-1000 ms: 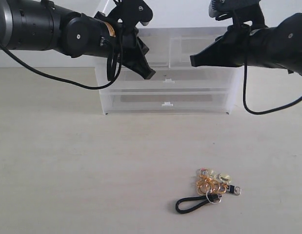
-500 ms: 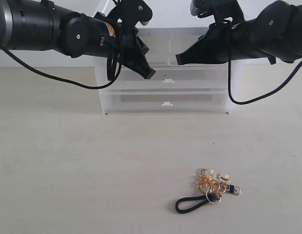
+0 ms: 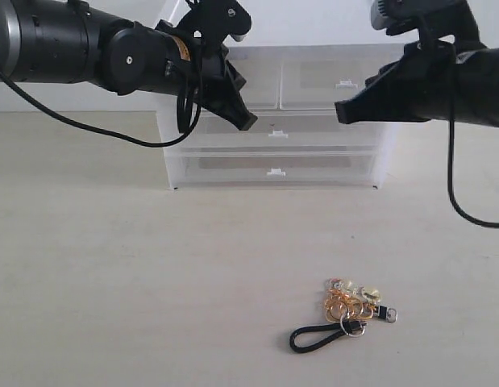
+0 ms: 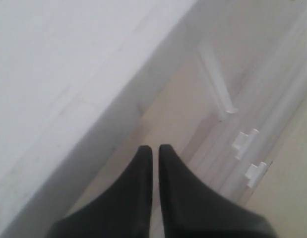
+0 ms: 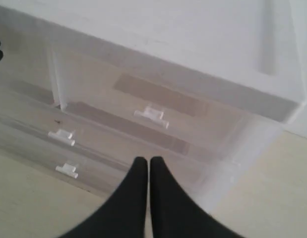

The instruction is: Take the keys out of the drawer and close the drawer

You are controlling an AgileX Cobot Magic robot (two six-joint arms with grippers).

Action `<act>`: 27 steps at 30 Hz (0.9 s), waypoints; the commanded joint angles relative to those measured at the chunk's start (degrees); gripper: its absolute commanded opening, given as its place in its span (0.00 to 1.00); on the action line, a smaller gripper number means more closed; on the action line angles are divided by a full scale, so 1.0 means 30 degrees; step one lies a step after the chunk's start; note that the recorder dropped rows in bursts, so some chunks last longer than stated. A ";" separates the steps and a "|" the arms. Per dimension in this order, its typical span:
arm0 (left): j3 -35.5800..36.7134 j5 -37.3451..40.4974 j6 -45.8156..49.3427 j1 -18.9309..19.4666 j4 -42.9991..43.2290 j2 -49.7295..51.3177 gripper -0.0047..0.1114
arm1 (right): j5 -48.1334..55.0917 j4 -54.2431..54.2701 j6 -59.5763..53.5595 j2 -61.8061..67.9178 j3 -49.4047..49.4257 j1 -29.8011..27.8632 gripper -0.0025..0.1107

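keys (image 3: 343,306), gold rings, seemingly corded black strap

Top-left drawer (image 3: 261,81) behind left end effector (image 3: 247,122)

Left arm (image 3: 80,44) glossy black, cylindrical — gold band (image 3: 182,48), loose black cable (image 3: 88,129); jaws tapered, black.
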 commanded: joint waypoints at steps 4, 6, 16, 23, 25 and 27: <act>-0.0174 0.0446 -0.0974 0.0658 -0.0102 -0.1187 0.08 | -0.1711 0.0617 0.0435 -0.3553 0.2823 -0.0156 0.02; -0.0174 0.1086 -0.1045 0.0658 -0.0102 -0.1521 0.08 | -0.1711 0.0664 0.0790 -0.4333 0.3198 -0.0156 0.02; 0.1596 0.3217 -0.1102 -0.1849 -0.0102 -0.3365 0.08 | -0.1475 0.0664 0.2176 -0.7226 0.4791 -0.0156 0.02; 0.4561 0.1769 -0.3101 -0.3852 -0.0102 -0.6745 0.08 | -0.0948 0.0664 0.3363 -1.0287 0.6893 -0.0156 0.02; 0.5349 0.1656 -0.3582 -0.4073 -0.0102 -0.7866 0.08 | -0.0775 0.0664 0.3410 -1.1299 0.7387 -0.0156 0.02; 0.6071 0.1656 -0.3776 -0.4244 -0.0102 -0.9165 0.08 | -0.0468 0.0664 0.3410 -1.2183 0.7813 -0.0156 0.02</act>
